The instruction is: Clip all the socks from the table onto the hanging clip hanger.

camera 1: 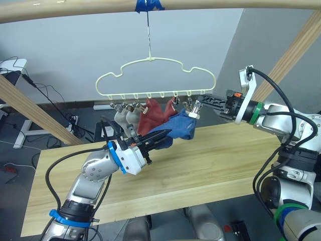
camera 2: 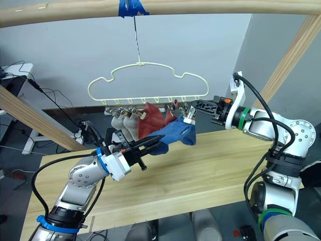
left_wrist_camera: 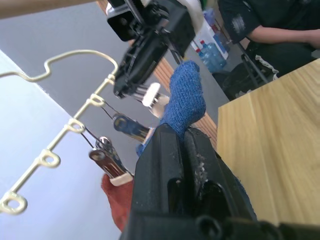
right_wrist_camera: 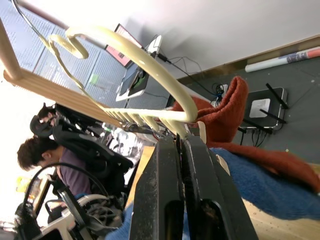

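Observation:
The cream-yellow clip hanger (camera 1: 155, 75) hangs from the round rail above the far edge of the table (camera 1: 215, 165). Two light grey socks (camera 1: 125, 116) and red socks (camera 1: 153, 118) hang from its clips. My left gripper (camera 1: 164, 134) is shut on a blue sock (camera 1: 181, 125) and holds it up just under the clips at the hanger's right end. My right gripper (camera 1: 198, 106) reaches in from the right, shut on one of those end clips (left_wrist_camera: 150, 96). In the right wrist view its fingers (right_wrist_camera: 165, 180) pinch together below the hanger wire (right_wrist_camera: 150, 65), with red sock (right_wrist_camera: 230, 115) and blue sock (right_wrist_camera: 260, 187) behind.
A round wooden rail (camera 1: 75, 9) spans the top, with slanted wooden posts at the left (camera 1: 35, 113) and right (camera 1: 291, 55). A seated person (right_wrist_camera: 37, 150) is beyond the table's right end. Cables and a desk (camera 1: 20, 130) lie behind on the floor.

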